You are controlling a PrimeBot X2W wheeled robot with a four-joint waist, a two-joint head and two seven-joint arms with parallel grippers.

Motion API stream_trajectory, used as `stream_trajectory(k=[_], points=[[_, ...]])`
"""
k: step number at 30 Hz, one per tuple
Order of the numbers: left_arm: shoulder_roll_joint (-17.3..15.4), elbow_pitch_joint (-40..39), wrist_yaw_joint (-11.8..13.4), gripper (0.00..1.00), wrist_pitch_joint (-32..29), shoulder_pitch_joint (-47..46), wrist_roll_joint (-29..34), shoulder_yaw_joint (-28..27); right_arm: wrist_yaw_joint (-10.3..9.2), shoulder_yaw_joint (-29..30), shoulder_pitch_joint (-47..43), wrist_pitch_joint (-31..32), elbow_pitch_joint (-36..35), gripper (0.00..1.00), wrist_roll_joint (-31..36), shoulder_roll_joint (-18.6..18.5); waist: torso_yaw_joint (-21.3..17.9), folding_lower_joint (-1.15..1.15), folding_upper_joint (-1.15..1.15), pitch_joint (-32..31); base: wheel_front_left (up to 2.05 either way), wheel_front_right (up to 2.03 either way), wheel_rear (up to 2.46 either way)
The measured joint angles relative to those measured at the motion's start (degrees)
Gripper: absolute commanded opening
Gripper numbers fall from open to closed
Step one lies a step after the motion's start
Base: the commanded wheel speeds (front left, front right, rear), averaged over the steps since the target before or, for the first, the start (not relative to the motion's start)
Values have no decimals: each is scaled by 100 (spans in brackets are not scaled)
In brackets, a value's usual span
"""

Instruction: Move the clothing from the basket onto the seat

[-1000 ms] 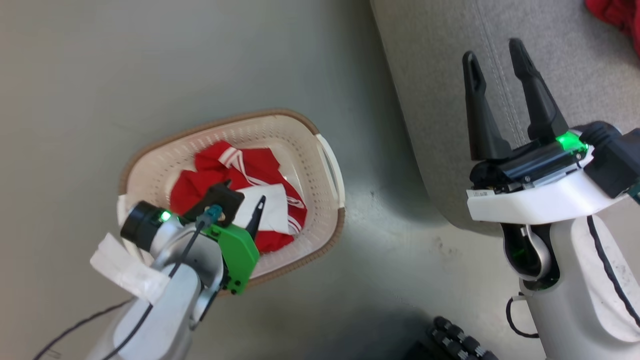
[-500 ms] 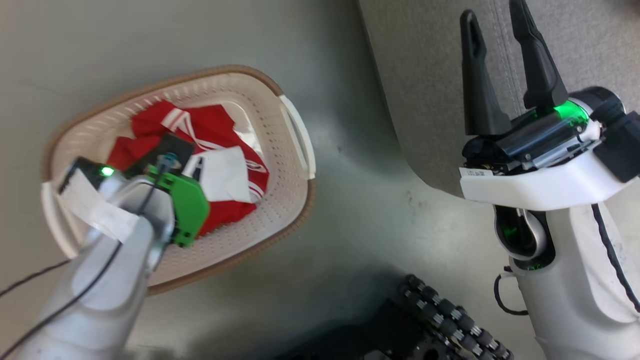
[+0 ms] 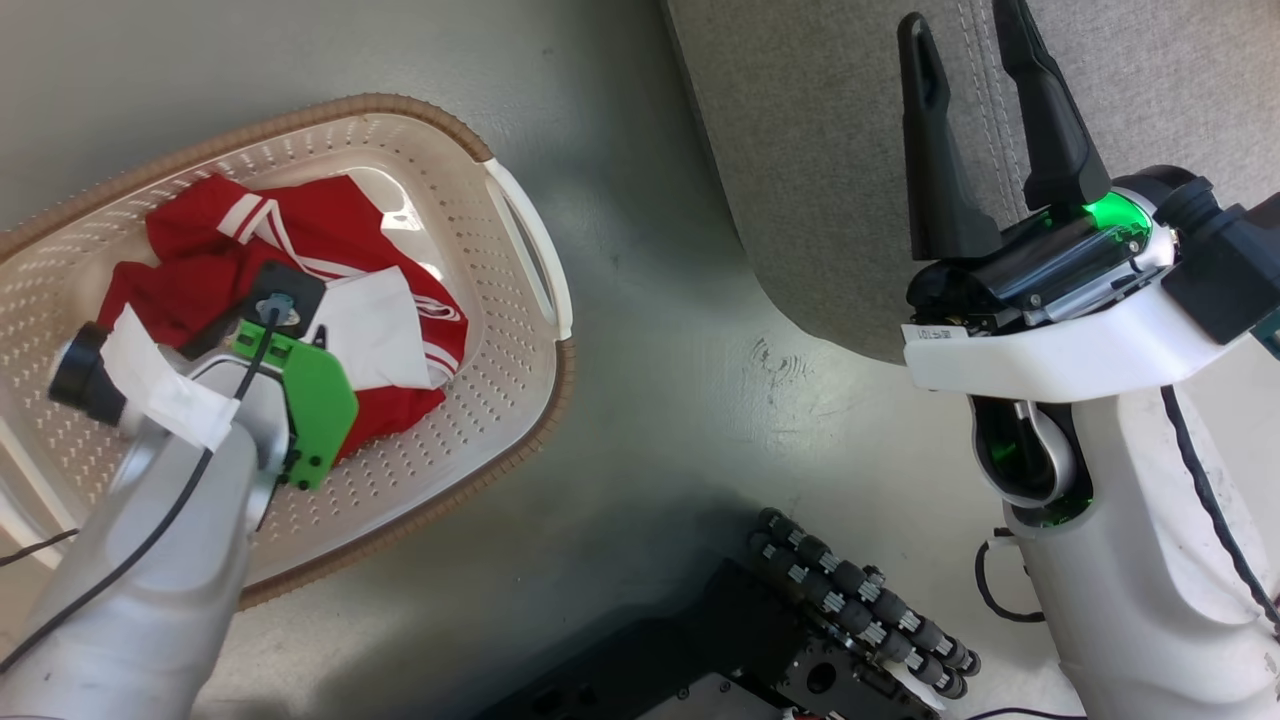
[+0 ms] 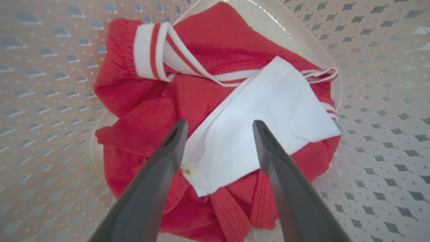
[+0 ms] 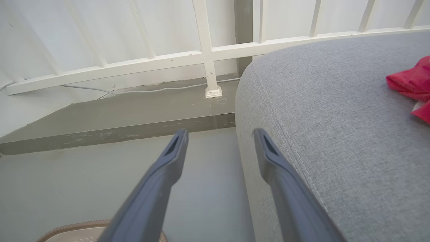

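1. The seat [image 3: 800, 150] takes up your head view from 12 to 2 o'clock. In the right wrist view a red garment [image 5: 408, 80] lies on it at 3 o'clock, so that half of the job looks done.
2. The basket [image 3: 520, 250] sits on the floor [image 3: 640, 350] at 9 to 10 o'clock, apart from the seat. It is light plastic, so if you hook its wall or drag sideways, expect it to slide or tip.
3. The clothing [image 4: 208, 87] in the basket is a crumpled red heap with a white panel [image 4: 268, 117] folded across its middle.
4. Your left gripper [image 4: 220, 125] hangs over that heap with its fingers spread wide, straddling the panel's lower corner. Contact is hard to judge here; it is probably just above the cloth. If you close on the panel's edge alone, the fabric may slip out on the lift. If you go too deep, the tips may jam on the basket floor.
5. Your right gripper [image 3: 960, 25] is also spread and empty, at 1 o'clock over the seat's edge.
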State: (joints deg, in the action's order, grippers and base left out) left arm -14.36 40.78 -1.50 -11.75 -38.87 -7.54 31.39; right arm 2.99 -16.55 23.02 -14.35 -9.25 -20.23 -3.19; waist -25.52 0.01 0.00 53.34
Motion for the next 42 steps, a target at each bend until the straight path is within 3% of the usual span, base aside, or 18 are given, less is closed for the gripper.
stream_trajectory(k=[6,16,17,18,19,20,34,42], points=[[-123,390,220,100,-109,-135,127,-92,1,-21,5,-7,33,100,-26,16,-38,0,0,64,0,0,0],[-89,891,185,100,-241,-272,62,-151,2,19,122,-8,21,100,-44,42,-44,0,0,125,0,0,0],[-67,920,145,86,-263,-285,42,-154,2,20,122,-8,21,100,-44,42,-43,0,0,129,0,0,0],[-41,962,140,41,-287,-303,13,-159,2,23,122,-8,21,100,-44,43,-41,0,0,133,0,0,0],[-9,1022,93,16,-294,-324,-22,-166,2,26,122,-8,21,100,-44,44,-39,0,0,137,0,0,0],[19,1057,93,0,-291,-338,-92,-175,3,27,122,-8,21,100,-44,45,-37,0,0,139,0,0,0],[275,1497,48,0,-332,-516,-135,-167,54,138,147,-9,47,100,16,60,48,0,0,47,0,0,0],[648,1458,-43,0,164,-575,-187,-110,62,278,146,-24,218,100,226,59,229,0,0,-200,0,0,0]])
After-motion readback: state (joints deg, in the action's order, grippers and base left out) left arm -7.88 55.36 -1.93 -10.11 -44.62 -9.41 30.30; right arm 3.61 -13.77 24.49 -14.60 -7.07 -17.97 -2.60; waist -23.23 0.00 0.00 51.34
